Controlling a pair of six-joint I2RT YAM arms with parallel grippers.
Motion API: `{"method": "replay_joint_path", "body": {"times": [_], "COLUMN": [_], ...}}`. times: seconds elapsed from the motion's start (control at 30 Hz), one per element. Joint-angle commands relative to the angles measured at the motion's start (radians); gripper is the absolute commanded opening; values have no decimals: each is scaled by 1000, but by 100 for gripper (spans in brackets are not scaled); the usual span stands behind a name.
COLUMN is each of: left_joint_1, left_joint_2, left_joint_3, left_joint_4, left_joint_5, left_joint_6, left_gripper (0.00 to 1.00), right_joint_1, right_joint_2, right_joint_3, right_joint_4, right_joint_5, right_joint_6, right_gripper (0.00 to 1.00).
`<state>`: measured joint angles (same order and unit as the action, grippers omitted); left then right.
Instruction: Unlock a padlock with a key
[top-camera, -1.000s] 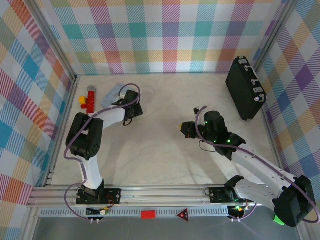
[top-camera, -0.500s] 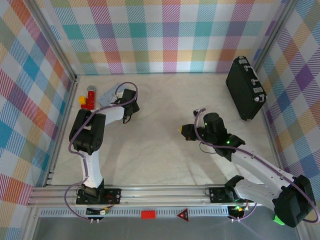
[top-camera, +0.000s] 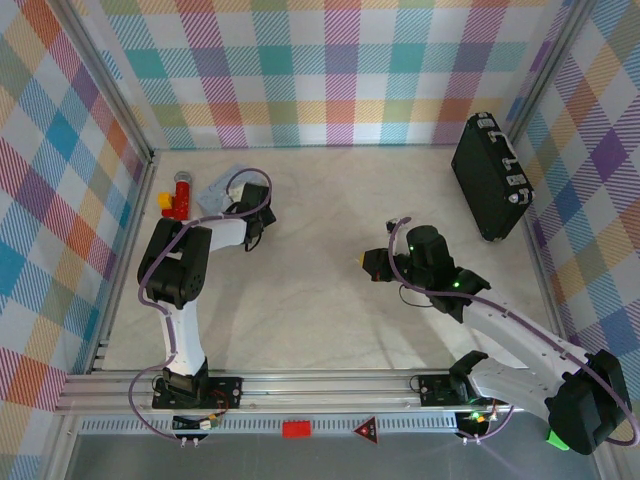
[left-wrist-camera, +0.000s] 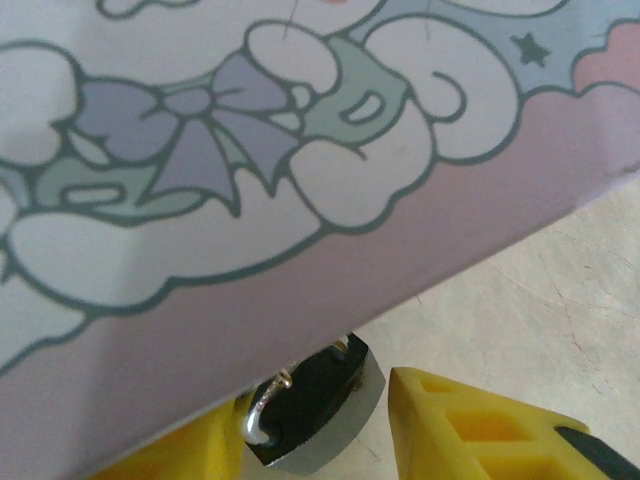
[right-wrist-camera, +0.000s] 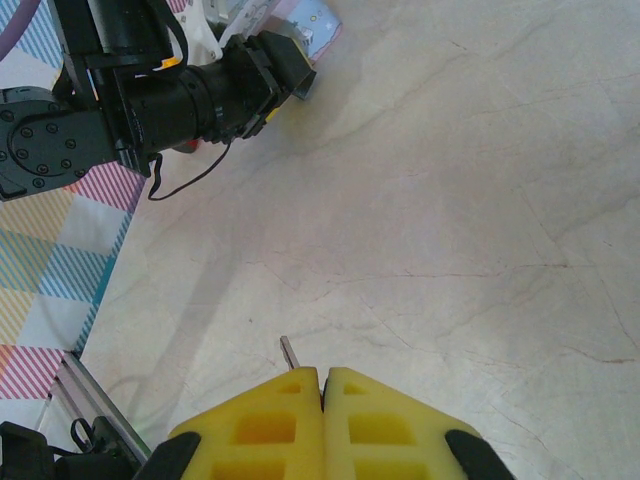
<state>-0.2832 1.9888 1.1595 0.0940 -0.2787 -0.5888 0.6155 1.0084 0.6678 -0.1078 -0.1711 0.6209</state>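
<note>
The padlock (left-wrist-camera: 312, 418), small and dark with a silvery shackle, lies on the table half under the edge of the pale patterned pouch (left-wrist-camera: 250, 150). My left gripper (left-wrist-camera: 315, 402) straddles it, open: one yellow finger (left-wrist-camera: 190, 455) is at its left side, and a narrow gap remains before the other finger (left-wrist-camera: 480, 430). From above, the left gripper (top-camera: 252, 208) sits at the pouch (top-camera: 220, 185). My right gripper (right-wrist-camera: 323, 372) hovers over mid-table (top-camera: 368, 262), shut on the key, whose thin metal blade (right-wrist-camera: 289, 352) sticks out past the fingertips.
A red and yellow toy (top-camera: 177, 197) lies left of the pouch near the left wall. A big black case (top-camera: 490, 175) leans at the back right. The left arm (right-wrist-camera: 170, 100) stretches across the far left in the right wrist view. Bare table (top-camera: 320, 310) separates the arms.
My left gripper has moved a little back and left, in against the pouch, and its jaws have narrowed around the padlock. The right arm has barely moved.
</note>
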Motion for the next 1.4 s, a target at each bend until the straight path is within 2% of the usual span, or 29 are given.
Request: {"method": "replay_joint_path", "body": {"times": [0.0,0.13,0.3,0.5,0.73,0.93,1.1,1.37], "left_joint_1": [25,41,55,55,38,-48,-154,-303], "left_joint_2": [22,38,57,45,3,1,-4,-47], "left_joint_3": [-39,-75,-74,-63,-75,-24,-8,-45], "left_joint_4": [85,181,217,176,104,-32,-88,-93], "left_joint_5": [5,33,57,58,100,130,148,236], "left_joint_6": [-36,-72,-93,-79,-26,75,141,179], "left_gripper": [44,43,39,24,12,5,4,3], "right_joint_1": [1,1,2,0,1,1,1,1], "right_joint_2": [-22,-26,-39,-39,-21,-37,-26,4], "right_joint_3": [26,27,29,36,55,47,44,37], "right_joint_4": [-18,-25,-36,-48,-110,-149,-140,-145], "right_joint_5": [5,5,10,16,35,66,74,85], "right_joint_6": [11,17,19,17,26,42,78,137], "right_gripper": [0,0,0,0,0,0,0,0]}}
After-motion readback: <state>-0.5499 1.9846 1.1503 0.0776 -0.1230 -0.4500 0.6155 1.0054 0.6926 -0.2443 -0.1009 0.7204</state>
